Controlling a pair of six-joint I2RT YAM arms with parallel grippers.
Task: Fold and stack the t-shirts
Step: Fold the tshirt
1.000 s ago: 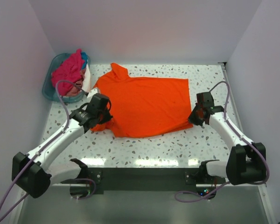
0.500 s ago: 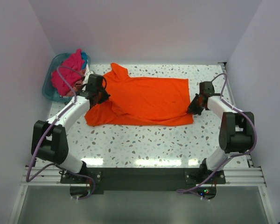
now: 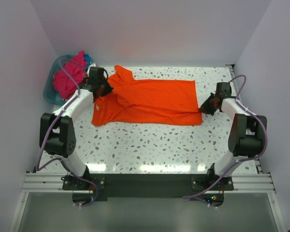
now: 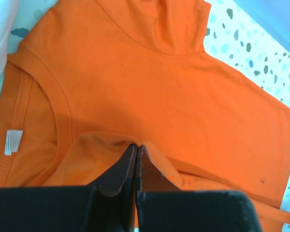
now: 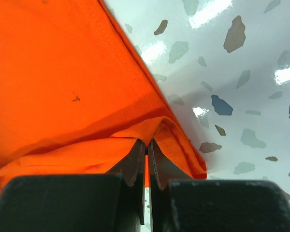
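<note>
left end effector (image 4: 136,146): pinching orange t-shirt (image 3: 154,99)
right end effector (image 5: 146,142): clamped on its hem
change: near edge carried away from the bases; lengthwise fold nearly laid

The speckled white table (image 3: 150,150) carries 1 orange t-shirt (image 3: 154,99) and, far left, a teal basket (image 3: 50,94).

The work surface is a white tabletop (image 3: 154,145) with dark terrazzo speckles. Plain pale lavender walls enclose it on three sides: back wall (image 3: 150,29), left wall (image 3: 14,72), right wall (image 3: 278,58). Overhead light produces bright glare patches along the near edge. A metal rail (image 3: 253,181) borders that edge.
</note>
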